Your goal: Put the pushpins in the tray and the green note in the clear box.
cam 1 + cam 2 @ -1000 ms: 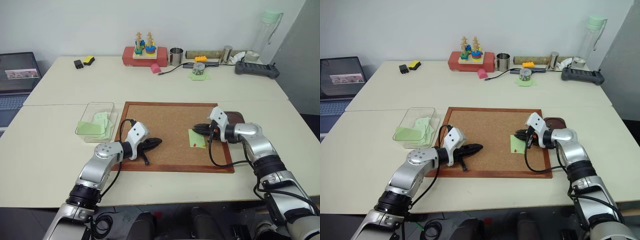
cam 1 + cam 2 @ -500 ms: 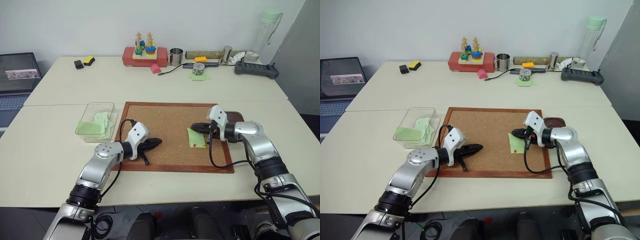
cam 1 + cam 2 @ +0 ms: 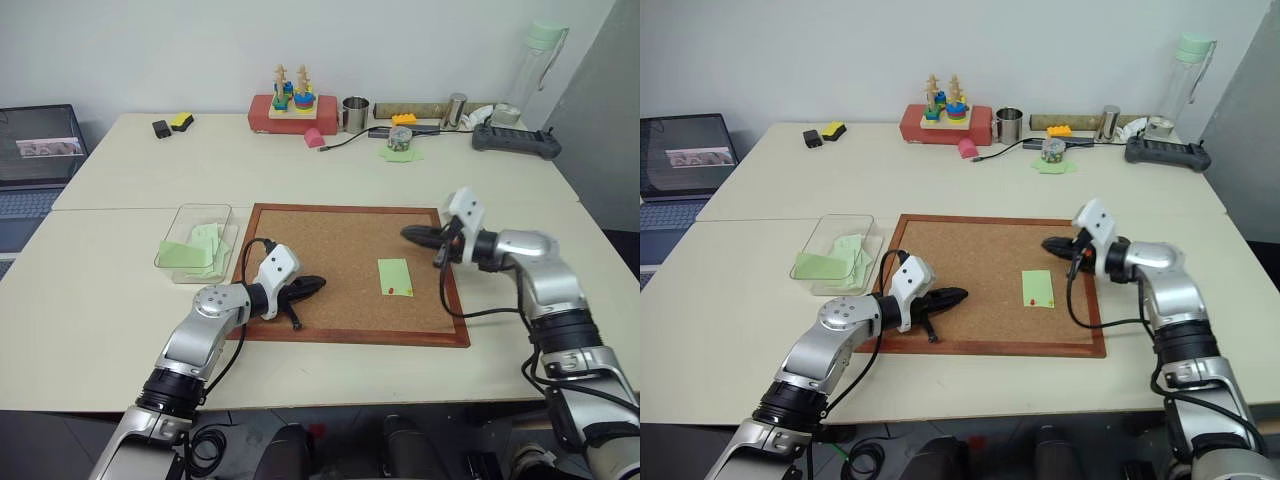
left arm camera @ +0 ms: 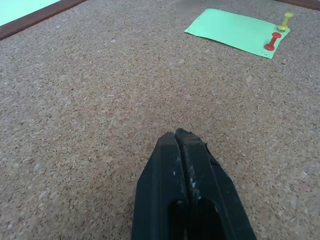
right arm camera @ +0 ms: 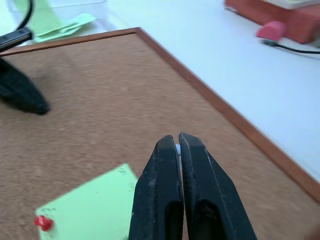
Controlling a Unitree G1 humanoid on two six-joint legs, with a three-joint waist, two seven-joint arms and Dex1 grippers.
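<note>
Green paper slips lie in the clear box (image 3: pixel 194 243); one green note (image 3: pixel 394 277) carries two pushpins (image 4: pixel 278 31); the left gripper is clenched empty, the right one holds a small bluish pushpin.

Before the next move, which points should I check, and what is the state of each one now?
1. Red pin in the tray: not ok; it sits at the edge of the green note.
2. Yellow pin in the tray: not ok; it is at the note's corner.
3. Note in the clear box: not ok; it lies on the corkboard.
4. Right gripper ready to pick: not ok; it is shut on a pushpin, above the board's right side.
5. Left gripper out of the way: ok; it is shut, apart from the note.
6. Tray free for pins: cannot tell.
</note>
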